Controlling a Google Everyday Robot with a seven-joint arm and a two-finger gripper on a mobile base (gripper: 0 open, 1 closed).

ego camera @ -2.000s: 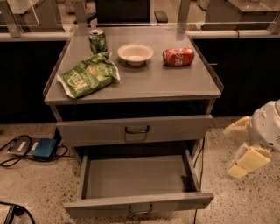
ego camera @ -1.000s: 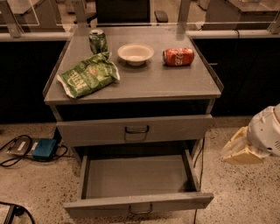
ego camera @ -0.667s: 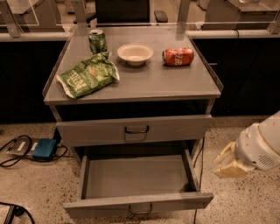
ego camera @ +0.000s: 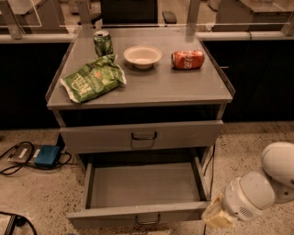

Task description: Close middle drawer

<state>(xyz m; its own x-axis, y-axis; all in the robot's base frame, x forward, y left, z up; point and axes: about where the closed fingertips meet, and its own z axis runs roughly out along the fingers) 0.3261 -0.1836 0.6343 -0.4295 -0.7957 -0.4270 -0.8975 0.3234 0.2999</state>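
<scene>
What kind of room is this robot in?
Probably an office or a lab. There is a grey metal cabinet with its middle drawer pulled out, a chip bag and red can on top, and desks behind. The robot's claw is low at the right, beside that drawer.

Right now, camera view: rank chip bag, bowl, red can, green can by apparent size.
1. chip bag
2. bowl
3. red can and green can: look alike, not ranked; green one is farther back.
End effector: lower right, beside the open middle drawer.
</scene>
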